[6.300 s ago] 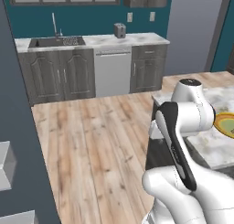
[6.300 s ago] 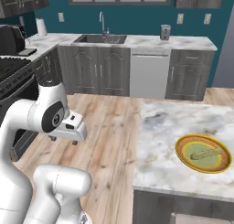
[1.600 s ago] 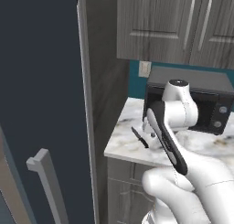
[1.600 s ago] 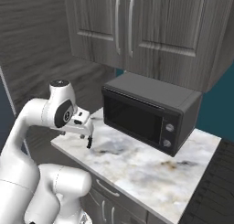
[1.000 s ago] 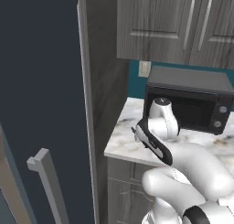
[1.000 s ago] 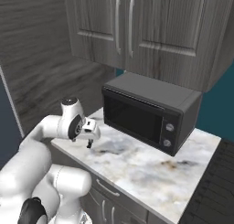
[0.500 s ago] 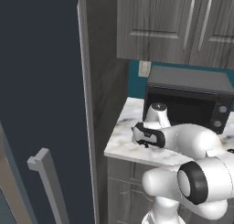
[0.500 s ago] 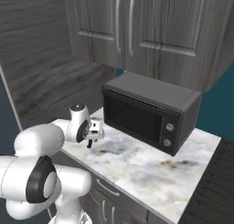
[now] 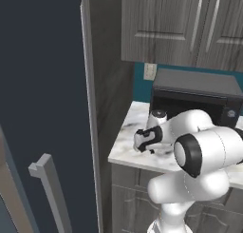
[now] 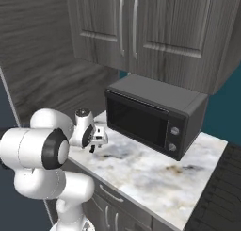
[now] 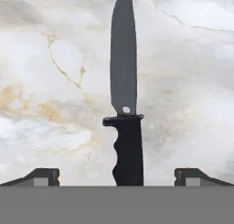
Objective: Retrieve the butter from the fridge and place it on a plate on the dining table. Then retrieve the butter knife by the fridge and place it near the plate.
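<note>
The marble worktop (image 10: 155, 173) carries a black microwave (image 10: 155, 114) under grey wall cabinets (image 10: 155, 32). In the right base view the microwave stands at about 2 o'clock from the tool (image 10: 96, 141), near it but apart, and the worktop between them is bare. In the left base view the slate-grey fridge (image 9: 42, 108) rises just beside the worktop's 9 o'clock end, one long bar handle (image 9: 47, 189) low in the picture. The white arm's big elbow covers much of the worktop there, and the tool (image 9: 144, 142) hangs low over the marble near the fridge-side edge.

The hand view gives what the base views cannot: the butter knife (image 11: 124, 104) lies flat on the marble, blade pointing to 12 o'clock, dark ribbed grip toward 6 o'clock. The two fingertips (image 11: 43, 176) stand wide apart, one at 8 o'clock and one at 4 o'clock of the grip, neither touching it; the tool is open and holds nothing. The knife's grip lies midway between them. In both base views the arm hides the knife.

Compared with half a second ago, the arm has folded further forward and down, bringing the tool closer to the worktop; the cameras have not shifted, and microwave and cabinets stand as before.
</note>
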Controlling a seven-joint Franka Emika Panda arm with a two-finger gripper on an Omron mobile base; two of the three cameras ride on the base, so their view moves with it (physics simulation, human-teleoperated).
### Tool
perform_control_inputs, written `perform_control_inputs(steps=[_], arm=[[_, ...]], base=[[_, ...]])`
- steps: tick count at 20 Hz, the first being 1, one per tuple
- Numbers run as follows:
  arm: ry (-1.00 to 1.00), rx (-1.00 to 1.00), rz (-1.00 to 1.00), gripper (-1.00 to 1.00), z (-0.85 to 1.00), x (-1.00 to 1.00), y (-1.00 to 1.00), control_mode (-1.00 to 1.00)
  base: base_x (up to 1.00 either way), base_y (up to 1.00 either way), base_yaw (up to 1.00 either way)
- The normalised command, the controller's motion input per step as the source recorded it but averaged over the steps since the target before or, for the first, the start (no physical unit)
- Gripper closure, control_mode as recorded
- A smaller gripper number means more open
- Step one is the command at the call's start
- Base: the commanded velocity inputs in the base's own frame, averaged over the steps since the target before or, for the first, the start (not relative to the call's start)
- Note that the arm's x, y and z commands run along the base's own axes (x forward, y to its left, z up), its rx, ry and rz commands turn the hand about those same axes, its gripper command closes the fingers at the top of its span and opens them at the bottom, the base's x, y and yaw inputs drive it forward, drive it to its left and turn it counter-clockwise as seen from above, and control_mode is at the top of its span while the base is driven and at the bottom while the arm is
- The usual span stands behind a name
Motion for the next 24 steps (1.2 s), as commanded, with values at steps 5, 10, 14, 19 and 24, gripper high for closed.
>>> perform_control_inputs(steps=[5,10,14,19,24], arm=[[0.0,0.0,0.0,1.0,-0.38,0.16,0.04,-1.0],[0.0,0.0,0.0,1.0,-0.38,0.11,0.0,-1.0],[0.0,0.0,0.0,1.0,-0.15,0.02,0.03,-1.0],[0.0,0.0,-0.07,1.0,0.1,-0.04,0.03,-1.0],[0.03,0.1,-0.25,1.0,0.91,-0.82,0.0,-1.0]], base=[[0.0,0.0,0.0],[0.0,0.0,0.0],[0.0,0.0,0.0],[0.0,0.0,0.0],[0.0,0.0,0.0]])
